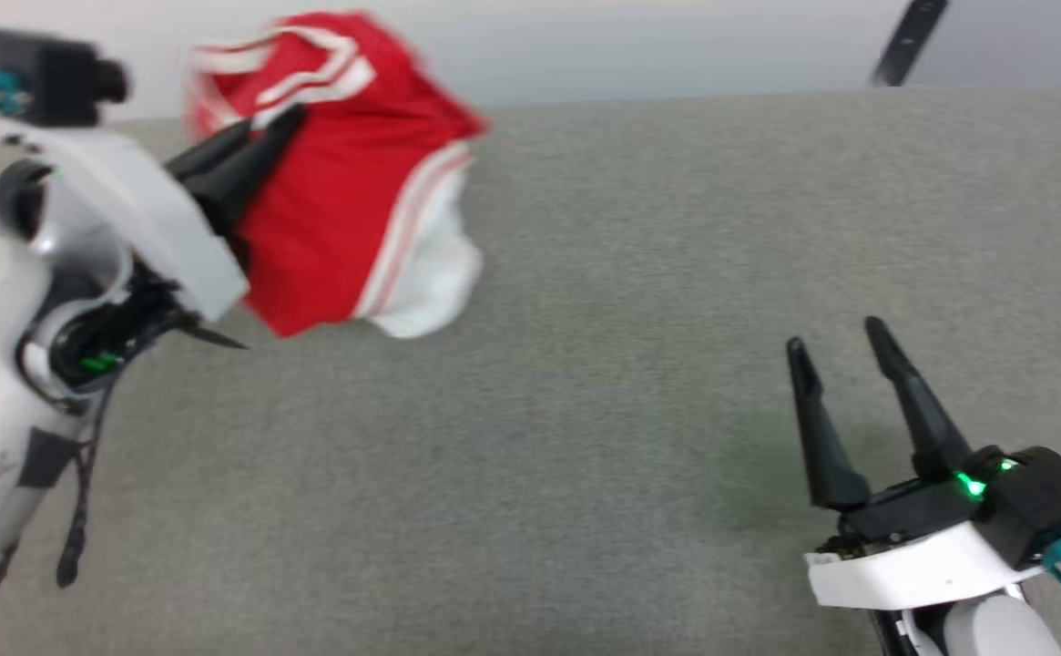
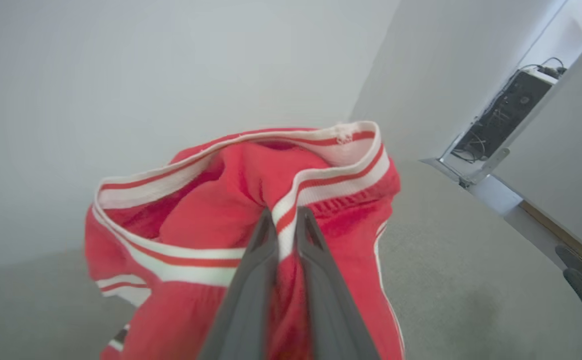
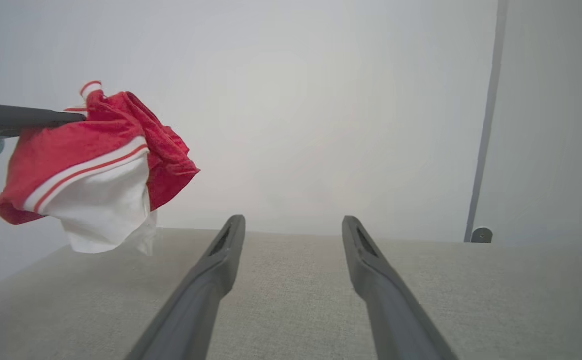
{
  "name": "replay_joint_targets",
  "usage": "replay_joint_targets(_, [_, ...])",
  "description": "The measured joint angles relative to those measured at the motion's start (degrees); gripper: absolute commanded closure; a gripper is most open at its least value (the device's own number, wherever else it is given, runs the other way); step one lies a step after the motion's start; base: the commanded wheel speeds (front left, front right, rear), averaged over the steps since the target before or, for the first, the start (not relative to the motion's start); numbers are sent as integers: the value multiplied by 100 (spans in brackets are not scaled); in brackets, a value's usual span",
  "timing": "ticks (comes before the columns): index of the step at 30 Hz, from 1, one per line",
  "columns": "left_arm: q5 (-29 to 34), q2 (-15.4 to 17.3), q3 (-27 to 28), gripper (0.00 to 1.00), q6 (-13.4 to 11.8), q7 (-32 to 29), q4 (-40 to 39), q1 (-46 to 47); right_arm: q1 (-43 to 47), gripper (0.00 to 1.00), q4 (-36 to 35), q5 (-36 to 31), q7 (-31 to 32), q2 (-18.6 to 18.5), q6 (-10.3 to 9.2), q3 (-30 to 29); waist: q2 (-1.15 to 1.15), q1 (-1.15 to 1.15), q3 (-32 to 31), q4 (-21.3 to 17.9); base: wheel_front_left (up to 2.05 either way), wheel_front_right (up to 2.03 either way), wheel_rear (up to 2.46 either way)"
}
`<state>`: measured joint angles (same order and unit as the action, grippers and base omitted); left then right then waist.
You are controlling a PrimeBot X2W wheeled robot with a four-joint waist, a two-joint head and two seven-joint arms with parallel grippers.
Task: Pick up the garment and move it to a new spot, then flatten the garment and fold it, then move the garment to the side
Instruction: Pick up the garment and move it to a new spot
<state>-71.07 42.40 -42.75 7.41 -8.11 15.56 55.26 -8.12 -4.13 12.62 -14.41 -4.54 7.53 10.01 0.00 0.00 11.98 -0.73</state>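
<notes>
- Above the far left of the grey surface (image 1: 603, 410): garment (image 1: 348, 210), red, white-and-red striped trim, one white sleeve lowest; bunched, hanging from the left gripper.
- Left gripper (image 1: 275, 128): raised over the surface's far left; fingers nearly together, pinching the garment at its striped trim.
- Right gripper (image 1: 835, 334): over the surface's near right, jaws wide apart, holding nothing; well apart from the garment.

The head camera looks steeply down on the grey surface (image 1: 585, 410), the left wrist camera sits right against the garment (image 2: 196, 235) facing the wall (image 2: 121, 60), and the right wrist camera looks low across the surface, sharing that garment at ten o'clock.
</notes>
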Motion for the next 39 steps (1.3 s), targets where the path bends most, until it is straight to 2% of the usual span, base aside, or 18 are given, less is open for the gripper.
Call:
replay_joint_targets(5, [-34,-79,-367,100,0,-261,-482,179,33,0,-22,3,-34,43,0,-218,0,0,31,-237,0,0,0])
replay_joint_targets(12, [99,-426,-1152,100,0,-688,-872,486,-3,0,-214,55,-59,129,0,-443,0,0,256,-775,0,0,0])
replay_joint_targets(18, [99,-831,-1657,100,1,-864,-205,617,-79,0,-363,386,-59,143,0,-410,0,0,588,-1238,0,0,0])
replay_joint_targets(21, [104,-886,-1791,100,1,-895,88,641,-102,0,-394,477,-59,143,0,-376,0,0,686,-1363,0,0,0])
replay_joint_targets(28, [360,-822,-2163,100,1,-691,1076,893,-190,0,-450,727,-59,147,0,-240,0,0,1009,-1751,0,0,0])
replay_joint_targets(31, [492,-764,-2386,100,16,-621,1308,1014,-190,0,-459,764,-59,146,0,-234,0,0,1134,-1874,0,0,0])
replay_joint_targets(39, [285,-764,-2693,100,25,-611,1655,1206,-244,0,-446,817,-59,147,0,-162,0,0,1318,-2019,0,0,0])
